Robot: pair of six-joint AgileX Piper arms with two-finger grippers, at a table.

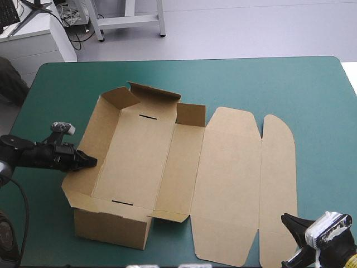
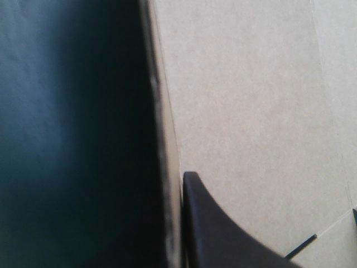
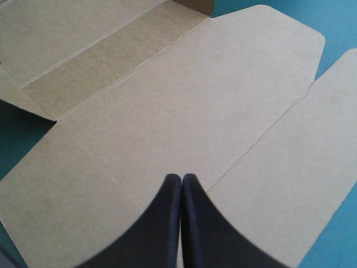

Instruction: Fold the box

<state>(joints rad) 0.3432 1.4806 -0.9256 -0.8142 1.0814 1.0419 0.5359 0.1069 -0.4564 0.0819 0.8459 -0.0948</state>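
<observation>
Box (image 1: 134, 162) walls partly raised, teal-green cover (image 1: 290, 84)

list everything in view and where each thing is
box: one, brown, middle of the table; left, near and far walls raised, the rest flat toward the table's right
slots: two, dark, in the box floor, one by the far wall, one by the near wall
table cover: one, teal-green, under the box
left gripper: one, black, at the box's left wall, shut on it
right gripper: one, black, shut, holding nothing, over the near right end of the flat board
</observation>
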